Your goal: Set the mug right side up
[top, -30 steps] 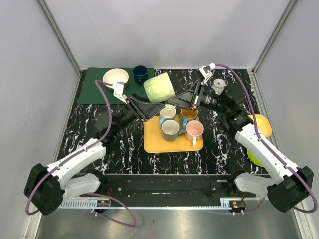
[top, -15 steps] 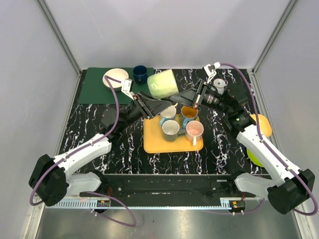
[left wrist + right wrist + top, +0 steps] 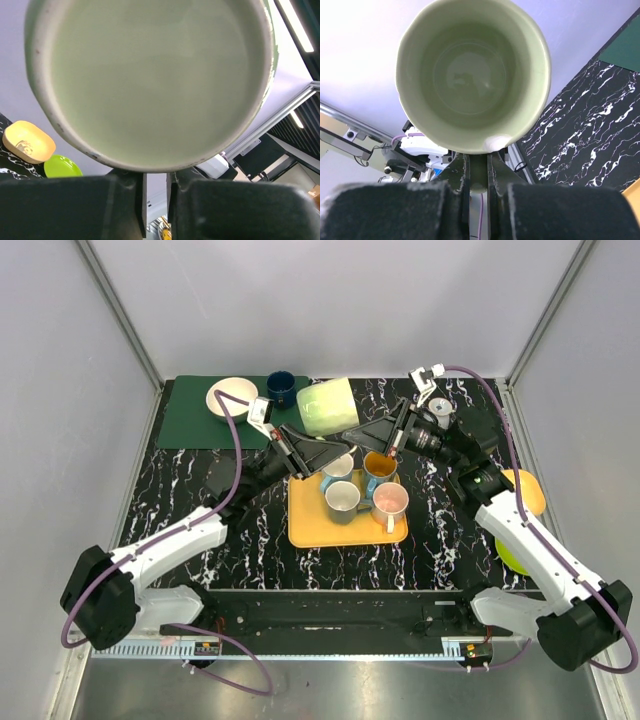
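Top external shows the mug [image 3: 325, 407] aloft on its side, mid-turn. My right gripper [image 3: 478, 165] is clamped on it near the rim; my left gripper [image 3: 156, 179], nearly closed, meets its handle, grip unclear. Next I'd tip the mouth upward

the mug [image 3: 150, 80] runs off the left wrist view's top.

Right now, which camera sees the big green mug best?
The right wrist view: it looks straight into the green mug, showing the whole rim and empty inside. The left wrist view shows only its flat bottom, filling the picture. The top view shows its side, small and far away.
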